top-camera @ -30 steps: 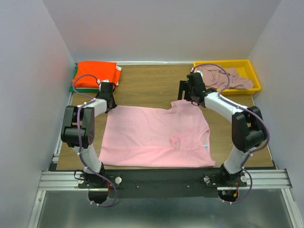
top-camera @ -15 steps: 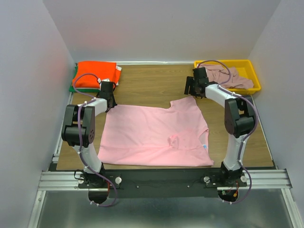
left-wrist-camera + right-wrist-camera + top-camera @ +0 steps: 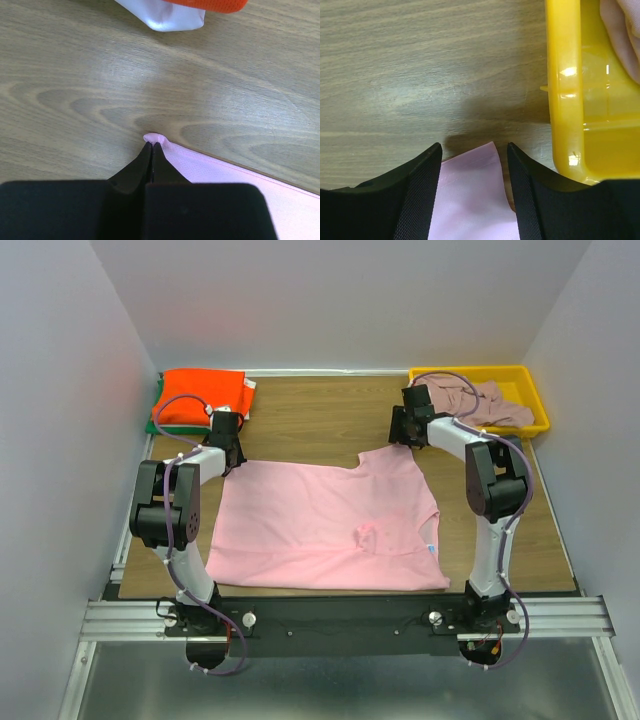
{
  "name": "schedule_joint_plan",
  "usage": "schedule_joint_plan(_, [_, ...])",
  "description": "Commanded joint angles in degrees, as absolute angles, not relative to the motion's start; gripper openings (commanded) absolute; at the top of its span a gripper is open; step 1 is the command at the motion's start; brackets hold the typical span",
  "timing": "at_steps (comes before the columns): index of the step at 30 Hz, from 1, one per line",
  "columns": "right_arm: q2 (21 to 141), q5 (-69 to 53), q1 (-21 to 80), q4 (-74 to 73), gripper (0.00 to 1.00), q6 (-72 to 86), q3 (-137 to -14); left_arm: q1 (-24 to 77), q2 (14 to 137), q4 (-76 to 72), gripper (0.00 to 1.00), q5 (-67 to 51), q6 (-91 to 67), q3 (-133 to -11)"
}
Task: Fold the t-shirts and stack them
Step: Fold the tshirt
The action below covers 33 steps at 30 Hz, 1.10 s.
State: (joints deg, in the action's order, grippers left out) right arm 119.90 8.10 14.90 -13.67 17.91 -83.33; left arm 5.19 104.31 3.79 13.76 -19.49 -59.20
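- Right arm has swung back toward 1 o'clock. The right gripper [image 3: 474, 150] straddles the far right corner of the light pink t-shirt [image 3: 320, 525], jaws still apart, near the yellow tray [image 3: 565, 75].
- Left gripper [image 3: 151, 146] is pinched onto the shirt's 10 o'clock corner.
- Step in hand: gripping both far corners. Next, the right jaws probably need to close before the fold toward 6 o'clock.

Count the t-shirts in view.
5: pink t-shirt spread flat mid-table; orange t-shirt folded far left, atop a green and a white t-shirt barely showing; mauve t-shirt crumpled in the yellow tray. Others may be hidden beneath.
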Motion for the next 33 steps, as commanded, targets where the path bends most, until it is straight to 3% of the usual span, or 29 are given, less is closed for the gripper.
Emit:
schedule_joint_plan(1, [120.85,8.27,15.03,-15.03,0.61,18.10,-83.59,4.75,104.15,5.01,0.00,14.59,-19.16,-58.36])
schedule_joint_plan(3, [120.50,7.65,15.03,-15.29,0.56,18.63,-82.71,4.75,104.24,4.92,0.00,14.50,-19.16,-58.36])
schedule_joint_plan(8, [120.15,6.24,15.03,-15.73,0.27,19.42,-81.04,4.75,104.15,4.92,0.00,14.15,-19.25,-58.36])
schedule_joint_plan(10, [120.50,6.15,15.03,-16.00,0.21,19.51,-81.03,4.83,104.06,4.83,0.00,13.98,-19.25,-58.36])
schedule_joint_plan(14, [119.97,6.33,14.94,-16.61,0.01,19.42,-82.17,4.83,103.62,4.57,0.00,13.62,-19.42,-58.10])
schedule_joint_plan(22, [120.58,10.19,14.59,-20.30,0.00,17.40,-91.66,4.83,102.57,2.90,0.00,10.11,-19.69,-60.11])
schedule_joint_plan(33, [126.91,11.34,12.04,-26.19,0.00,15.21,-113.54,4.75,107.58,2.55,0.00,7.56,-17.06,-75.12])
